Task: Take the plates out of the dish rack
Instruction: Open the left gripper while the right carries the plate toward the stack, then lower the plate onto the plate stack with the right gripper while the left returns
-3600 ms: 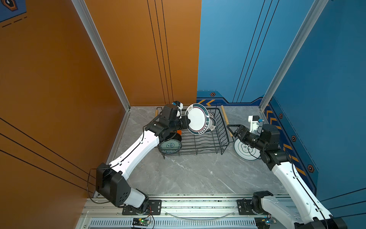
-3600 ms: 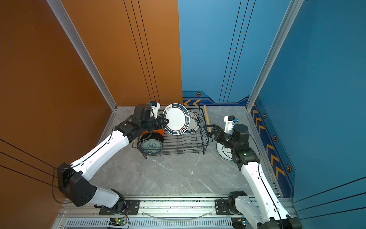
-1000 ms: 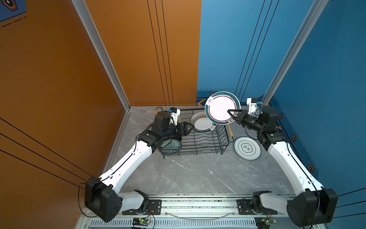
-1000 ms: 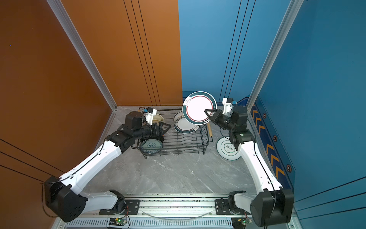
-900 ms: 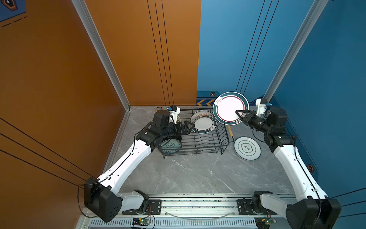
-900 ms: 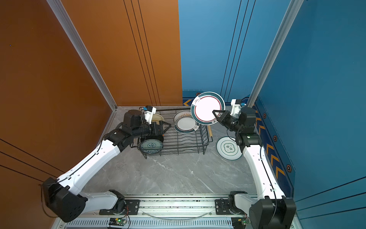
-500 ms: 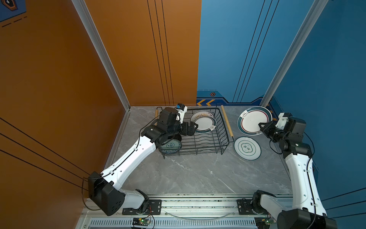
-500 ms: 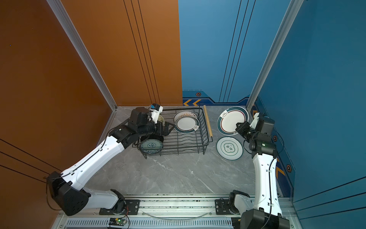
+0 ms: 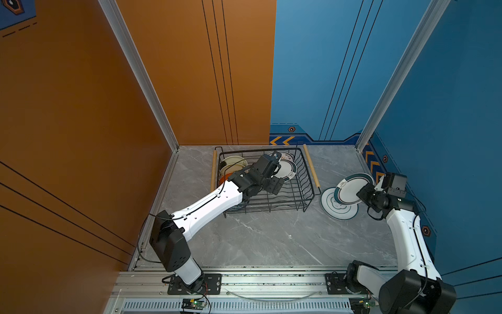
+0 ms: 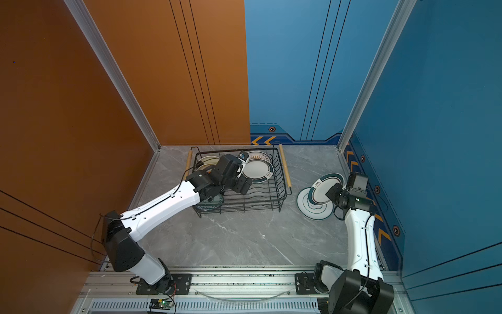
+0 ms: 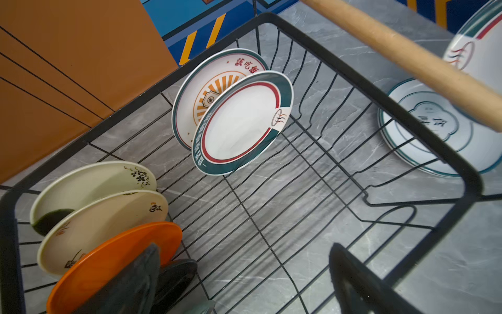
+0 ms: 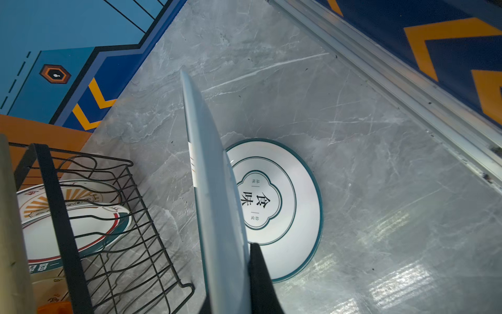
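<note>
One teal-rimmed plate (image 9: 350, 187) pinched in right gripper (image 9: 362, 193), tilted so it'll stack on flat plate (image 9: 336, 210) beneath its fingers (image 12: 260, 271); left gripper (image 9: 274, 183) splayed over dish rack (image 9: 305, 185).

L arm (image 9: 214, 202): reaches fwd from near-left base, white link stretched toward centre, wrist bent; L gripper (image 9: 275, 183) w/ jaws spread wide, empty. R arm (image 9: 407, 233): runs nearly straight fwd from near-right base, wrist turned inward; R gripper (image 9: 362, 192) w/ jaws pinched tight on rim of tilted plate (image 9: 349, 187).
</note>
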